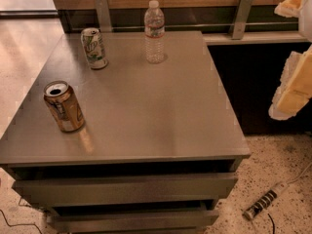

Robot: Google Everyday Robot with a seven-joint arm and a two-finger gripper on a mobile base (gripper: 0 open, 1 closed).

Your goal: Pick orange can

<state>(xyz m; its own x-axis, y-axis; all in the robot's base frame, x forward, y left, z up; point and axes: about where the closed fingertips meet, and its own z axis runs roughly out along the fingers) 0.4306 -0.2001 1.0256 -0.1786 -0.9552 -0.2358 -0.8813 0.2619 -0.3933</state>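
Orange-brown coppery drink can (64,107) is parked upright near the front-left corner of the grey cabinet top (156,106), untouched. Yellow-padded gripper (276,60) is held off past the cabinet's right side, spread wide, nothing gripped, probably readied for reaching.

My claw (292,48) hangs on the right, past the edge of the grey table (161,106), with its fingers apart. On the table, three things stand upright. The orange can (63,107) is farthest from my claw, at the front left. The white and green can (94,48) is behind it. The water bottle (154,32) is nearest to my claw, at the back.
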